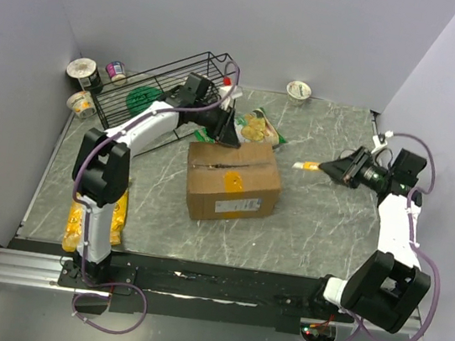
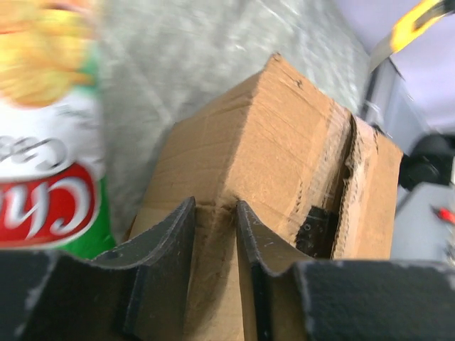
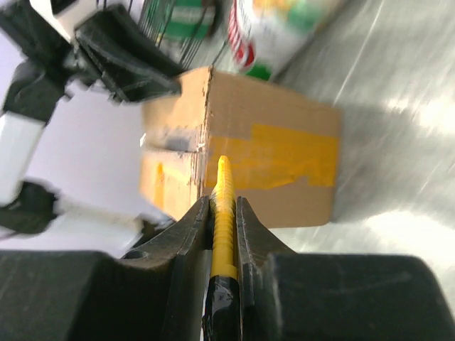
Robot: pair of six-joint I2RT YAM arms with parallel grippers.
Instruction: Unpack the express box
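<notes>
Taped express box (image 1: 233, 180) at the centre of the grey marbled table (image 1: 313, 225), a gripper at its far edge and one to its right.

The box is brown corrugated card. Its top flaps lie down, the seam ragged, and an orange sticker sits on top with a white label on the near face; its contents are hidden. At 10 o'clock a black wire basket (image 1: 183, 67) lies tilted with a round green item (image 1: 143, 95) inside. A glossy green chip bag (image 1: 260, 129) lies at 12 o'clock, touching the box, and a yellow bag (image 1: 76, 219) at 8. Three round cups (image 1: 82, 70) cluster at 10 o'clock and one more cup (image 1: 298, 89) stands at 1. The left gripper (image 2: 213, 206) is at the middle of the box's far edge, fingers barely apart against the card; I cannot tell whether they pinch it. The right gripper (image 3: 224, 202), at 3 o'clock, clamps a slim yellow tool (image 3: 224, 177) that points at the box.
</notes>
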